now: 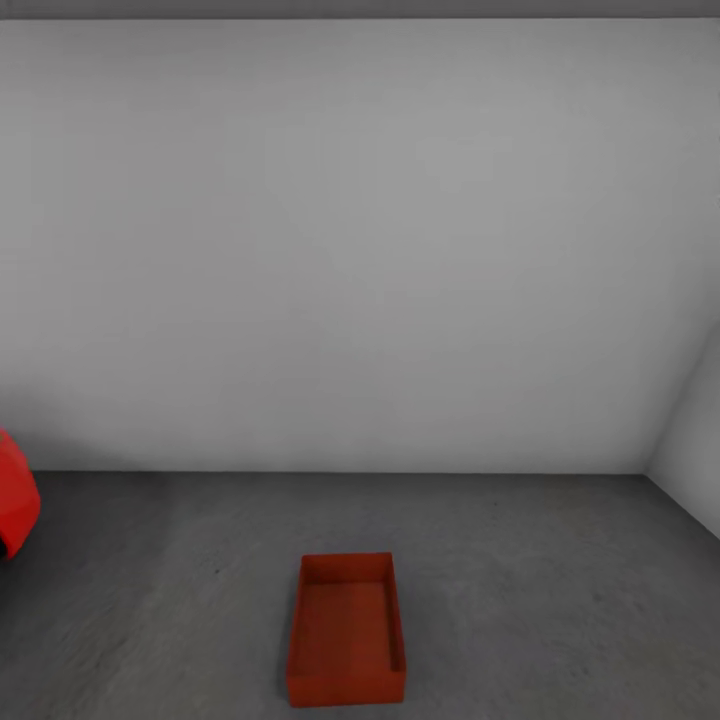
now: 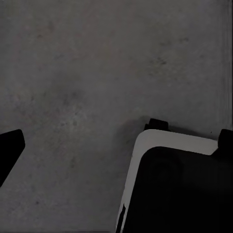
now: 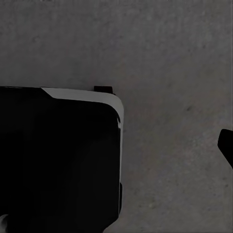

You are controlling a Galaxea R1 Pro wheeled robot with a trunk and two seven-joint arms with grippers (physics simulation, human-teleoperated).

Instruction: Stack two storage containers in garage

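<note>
One storage container (image 1: 346, 630) stands on the dark grey garage floor (image 1: 540, 600) in the head view, open side up and with nothing inside it. Its long sides run away from the camera toward the pale grey back wall (image 1: 360, 250), and its near short wall sits close to the lower edge of the picture. A broad strip of bare concrete lies between the container's far end and the foot of that wall. To the container's right the floor runs free to the corner where a side wall (image 1: 695, 450) meets the back wall. To its left there is open floor as far as the rounded red body of the car (image 1: 15, 500), which shows at the picture's edge, well apart from the container.

Counted: one container, one car, two walls.

In the left wrist view a dark finger tip (image 2: 9, 148) hangs over the rough floor beside the robot's white-edged black base (image 2: 179, 184). In the right wrist view another dark finger tip (image 3: 227, 145) shows beside the same base (image 3: 58, 155). The left view also shows a second finger tip at its right edge, so the left pincer stands wide open; the right view shows a single finger tip, so I cannot tell how wide the right pincer stands.
</note>
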